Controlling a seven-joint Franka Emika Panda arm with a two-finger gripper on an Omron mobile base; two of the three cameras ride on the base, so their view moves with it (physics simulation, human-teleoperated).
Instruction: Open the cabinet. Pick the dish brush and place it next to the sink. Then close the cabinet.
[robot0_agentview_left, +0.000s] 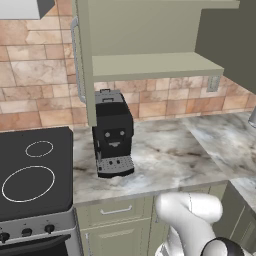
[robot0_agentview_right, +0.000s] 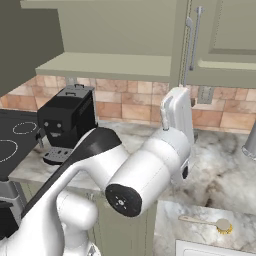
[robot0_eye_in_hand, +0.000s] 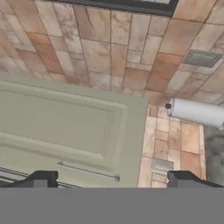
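Right base view, wooden dish brush (robot0_agentview_right: 206, 222) (yellow bristles), marbled counter (robot0_agentview_right: 220, 165), open cabinet (robot0_agentview_right: 107, 65)

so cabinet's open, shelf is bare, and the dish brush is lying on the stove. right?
Not the stove. The right base view shows the dish brush lying on the counter at lower right, far from the stove. The rest holds: the cabinet is open and its shelf is bare.
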